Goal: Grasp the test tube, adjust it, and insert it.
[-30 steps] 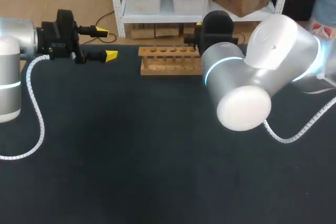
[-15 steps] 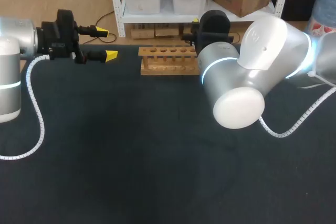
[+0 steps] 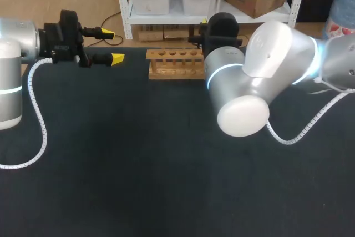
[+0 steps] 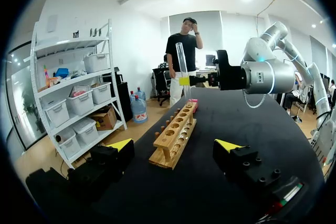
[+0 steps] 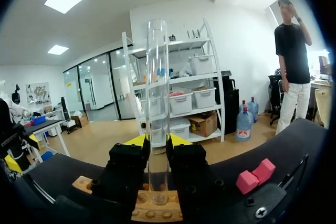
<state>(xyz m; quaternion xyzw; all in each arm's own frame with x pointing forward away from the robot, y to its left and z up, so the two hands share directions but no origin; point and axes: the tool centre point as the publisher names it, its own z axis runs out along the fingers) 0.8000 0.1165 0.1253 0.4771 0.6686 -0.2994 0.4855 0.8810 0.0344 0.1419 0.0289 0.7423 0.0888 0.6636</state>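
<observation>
Over the dark surface (image 3: 138, 165), the right arm (image 3: 260, 76) fills the head view's upper right, its bulk not fully covering what it holds. The wooden rack (image 3: 175, 64) sits at top centre. The left hand (image 3: 112, 45), at upper left, is spread and holds nothing. The wrist views best show the test tube (image 5: 157, 103), upright and pinched by the right hand (image 5: 157, 140) above the rack.

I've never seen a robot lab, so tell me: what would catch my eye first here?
The clear test tube, held upright in the right gripper over the wooden rack at the table's far edge. Next, the left gripper, open and empty, off to the rack's left.
</observation>
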